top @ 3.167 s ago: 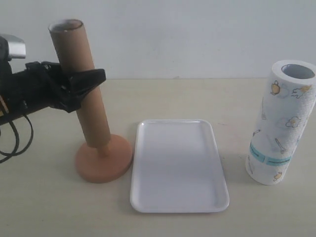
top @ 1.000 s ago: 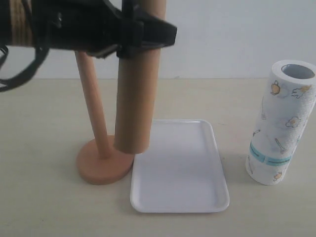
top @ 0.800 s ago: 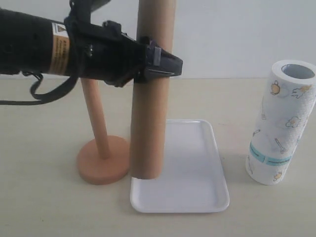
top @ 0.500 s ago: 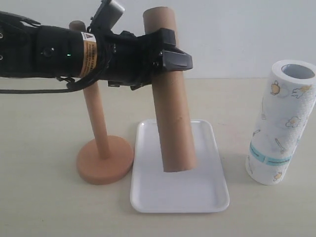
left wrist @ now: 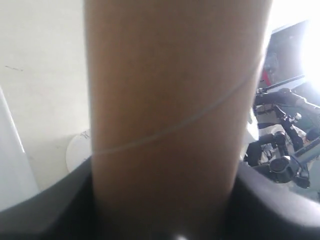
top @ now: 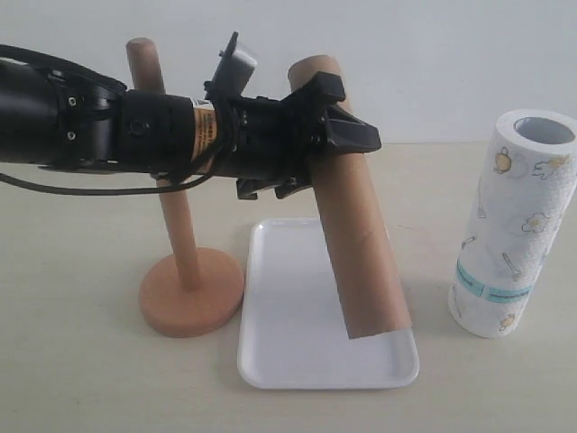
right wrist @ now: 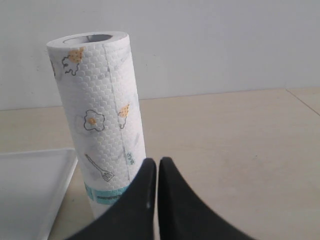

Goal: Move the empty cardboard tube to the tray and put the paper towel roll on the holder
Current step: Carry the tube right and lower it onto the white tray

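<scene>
Exterior view: left gripper [top: 347, 135] came in from the left of frame, jaws part-way open and clamped around the upper part of the empty cardboard tube [top: 361, 244]. Tube was tilted, top toward upper centre, bottom end over the lower-right part of the tray [top: 288, 361]; couldn't tell whether it was touching the tray floor. Holder [top: 185, 289] stood at left just beside the tray, rod bare. Paper towel roll [top: 514, 225] stood upright on the table [top: 90, 379] at far right, apart from the tray. Left wrist view: tube filled most of the frame, dark jaws hugging both its sides at the bottom edge, so the grip was firm. Right wrist view: right gripper [right wrist: 157, 170] had its fingers pressed together on nothing, roll just beyond the tips, tray corner at lower left. Progress, my read: tube was off the holder and nearly delivered; left to do were lay it down, release it, then the whole roll-onto-rod step.
</scene>
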